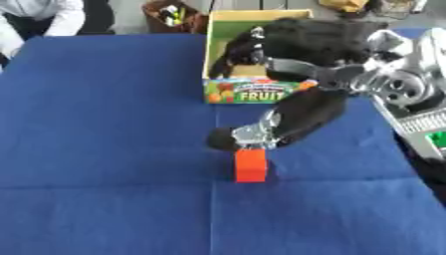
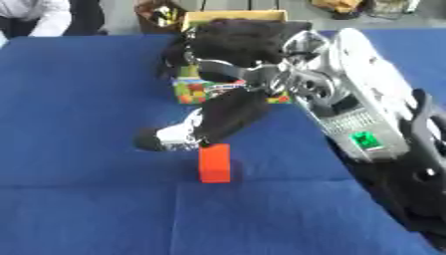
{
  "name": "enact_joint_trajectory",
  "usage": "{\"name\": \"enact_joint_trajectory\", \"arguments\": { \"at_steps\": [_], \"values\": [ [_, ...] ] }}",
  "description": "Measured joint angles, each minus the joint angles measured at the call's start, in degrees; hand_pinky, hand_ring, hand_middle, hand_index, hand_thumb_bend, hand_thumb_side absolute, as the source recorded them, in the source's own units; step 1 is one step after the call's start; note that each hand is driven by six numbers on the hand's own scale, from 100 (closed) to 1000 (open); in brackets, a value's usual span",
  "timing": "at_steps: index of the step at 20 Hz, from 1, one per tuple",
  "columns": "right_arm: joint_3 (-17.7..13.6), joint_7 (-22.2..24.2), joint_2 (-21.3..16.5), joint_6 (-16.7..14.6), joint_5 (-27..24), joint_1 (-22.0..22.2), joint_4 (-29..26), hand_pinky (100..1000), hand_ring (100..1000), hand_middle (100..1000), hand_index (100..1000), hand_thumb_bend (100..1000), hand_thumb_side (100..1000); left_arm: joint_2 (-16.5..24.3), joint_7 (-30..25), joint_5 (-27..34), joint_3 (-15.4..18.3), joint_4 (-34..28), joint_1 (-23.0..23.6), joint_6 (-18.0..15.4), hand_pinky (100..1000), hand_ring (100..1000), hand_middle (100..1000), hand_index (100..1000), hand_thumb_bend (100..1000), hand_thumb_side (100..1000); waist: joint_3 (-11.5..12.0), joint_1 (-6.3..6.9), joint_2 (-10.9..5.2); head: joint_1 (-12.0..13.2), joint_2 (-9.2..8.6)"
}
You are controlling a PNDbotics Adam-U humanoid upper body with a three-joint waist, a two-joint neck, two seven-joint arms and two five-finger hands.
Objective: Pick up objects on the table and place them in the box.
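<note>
Robot lab or demo room, blue-draped table (image 1: 104, 124), cluttered basket (image 1: 174, 17) behind, person's sleeve (image 1: 61, 17) at edge

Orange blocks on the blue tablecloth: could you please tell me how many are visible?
1. The orange block stands near the table's middle, well below the right hand, in front of the fruit box. The arm hides part of the box, so more could be inside.

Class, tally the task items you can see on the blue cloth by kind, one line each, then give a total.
Orange block: 1
Fruit-printed box: 1
Total: 2
The right robot hand hangs well above the block.
</note>
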Motion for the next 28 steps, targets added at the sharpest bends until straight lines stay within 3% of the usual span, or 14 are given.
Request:
{"name": "enact_joint_trajectory", "arguments": {
  "at_steps": [4,10,15,28],
  "values": [
    [1.1,0.6,0.0,0.7,2.0,0.4,0.0,811,821,686,877,590,1000,0.0,0.0,0.0,0.0,0.0,0.0,0.0,393,739,648,717,100,1000,0.0,-0.07,0.01,0.1,-0.02],
    [2.9,1.6,0.3,0.4,2.7,1.7,0.8,829,864,741,896,647,843,0.0,0.0,0.0,0.0,0.0,0.0,0.0,393,739,648,717,100,1000,0.0,-0.08,0.02,0.1,-0.02],
    [3.7,1.7,0.3,0.3,2.1,3.0,3.1,835,874,752,900,670,788,0.0,0.0,0.2,0.0,0.0,0.0,0.0,392,740,648,717,100,1000,0.0,-0.07,0.05,0.2,-0.04],
    [4.2,1.9,-0.4,0.2,3.5,5.5,7.8,832,874,751,897,624,794,0.0,-0.1,0.4,0.0,0.0,0.0,0.0,390,741,648,715,100,1000,0.0,0.19,0.5,0.3,-0.51]
  ]
}}
